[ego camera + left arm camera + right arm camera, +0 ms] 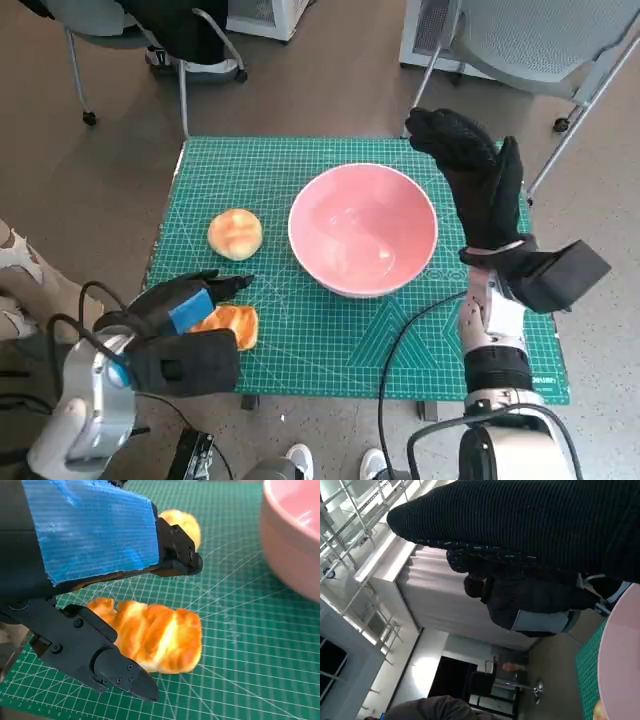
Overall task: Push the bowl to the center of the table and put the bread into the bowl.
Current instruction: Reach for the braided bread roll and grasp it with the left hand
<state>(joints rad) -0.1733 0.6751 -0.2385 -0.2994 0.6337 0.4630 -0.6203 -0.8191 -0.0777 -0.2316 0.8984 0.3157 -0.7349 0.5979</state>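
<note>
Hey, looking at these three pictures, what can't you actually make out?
- Head view: part of the striped bread is hidden under the left hand; contact unclear.
- Left wrist view: the pink bowl is cut off by the edge.
- Right wrist view: the glove of the right hand hides its fingers; the round bun is cut off by the bottom edge.

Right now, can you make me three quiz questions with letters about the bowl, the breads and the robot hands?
1. Where is the round bun?
A) inside the bowl
B) on the mat, left of the bowl
C) on the floor

2. What colour is the bowl?
A) pink
B) yellow
C) white

3. What is the left robot hand doing?
A) lifting the bowl
B) hanging open over the striped bread
C) squeezing the bun

Answers:
1 B, the bun lies on the green mat beside the bowl.
2 A, the bowl is plainly pink.
3 B, its fingers spread around the bread without gripping.
</note>
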